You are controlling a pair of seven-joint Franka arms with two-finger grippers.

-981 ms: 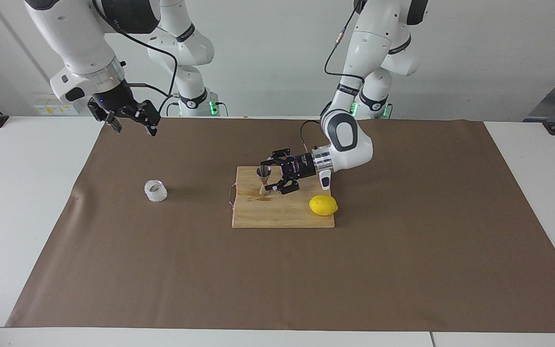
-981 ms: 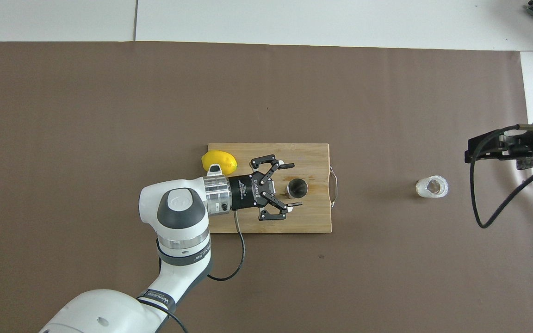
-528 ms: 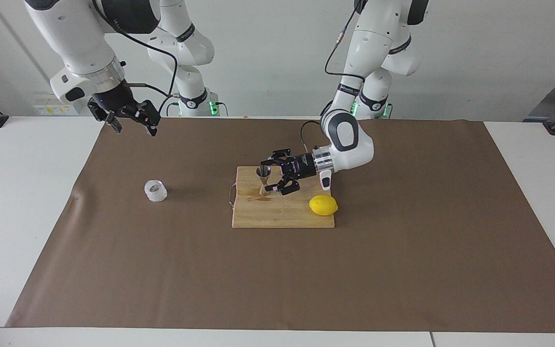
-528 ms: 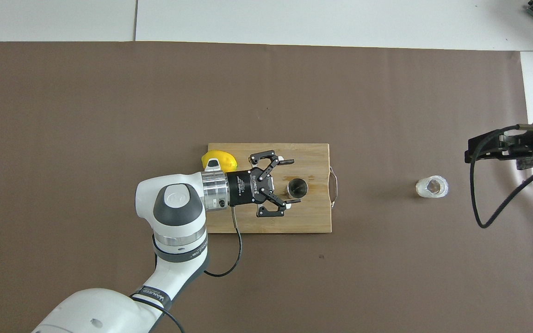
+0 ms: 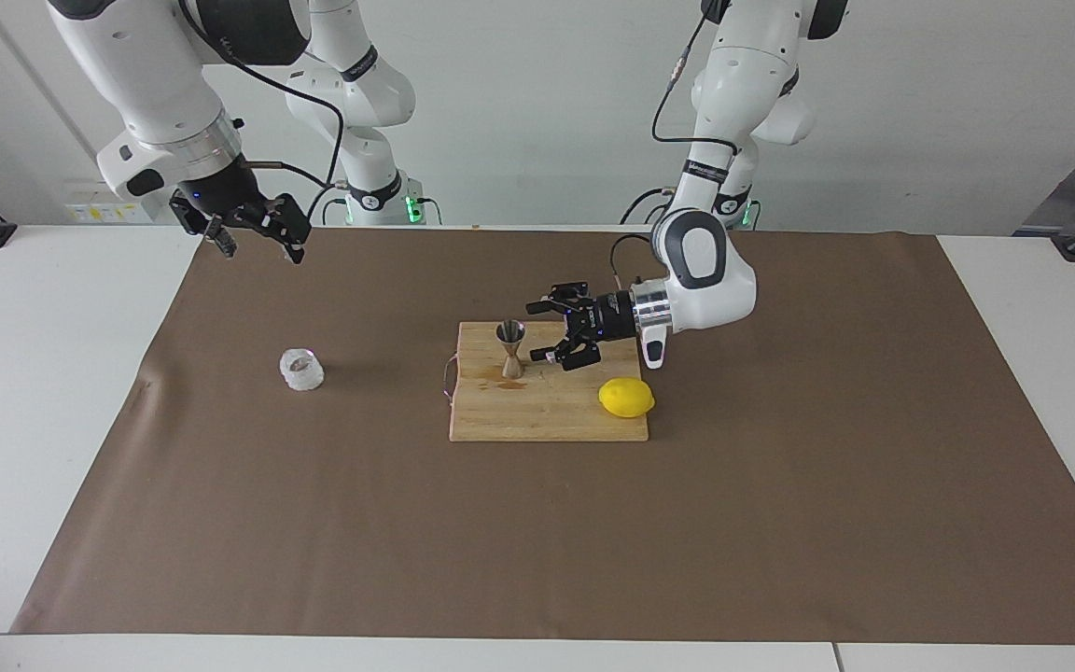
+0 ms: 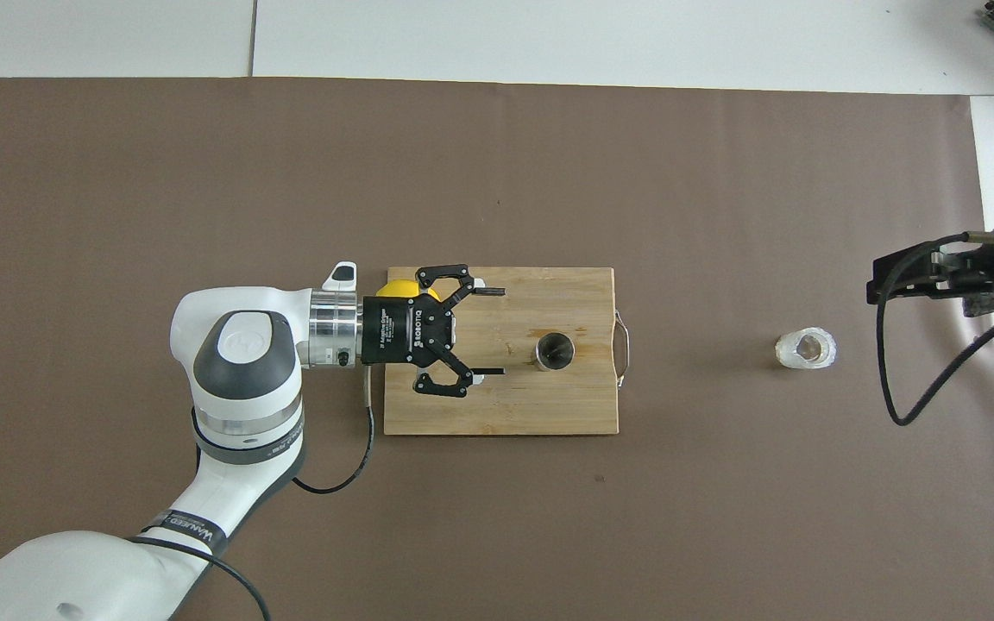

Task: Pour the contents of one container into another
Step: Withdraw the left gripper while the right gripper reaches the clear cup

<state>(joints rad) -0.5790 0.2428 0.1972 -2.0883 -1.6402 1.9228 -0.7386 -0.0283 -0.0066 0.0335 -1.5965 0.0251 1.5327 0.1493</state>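
Observation:
The steel hourglass jigger [image 5: 510,348] [image 6: 554,351] stands upright on the wooden cutting board [image 5: 547,415] [image 6: 506,405]. My left gripper [image 5: 535,331] [image 6: 501,332] hangs low over the board beside the jigger, toward the left arm's end. It is open, points at the jigger and stands apart from it. The ribbed clear glass cup [image 5: 301,370] [image 6: 805,348] sits alone on the brown mat toward the right arm's end. My right gripper [image 5: 260,247] waits open in the air over the mat's edge, well clear of the cup.
A yellow lemon [image 5: 626,398] [image 6: 398,289] lies on the board's corner toward the left arm's end, partly covered from above by the left gripper. The board has a metal handle [image 6: 625,348] on the end toward the cup. The brown mat [image 5: 537,541] covers the white table.
My left gripper has drawn back from the jigger toward the left arm's end, still open. The jigger stays standing on the board. The right arm and the cup have not moved.

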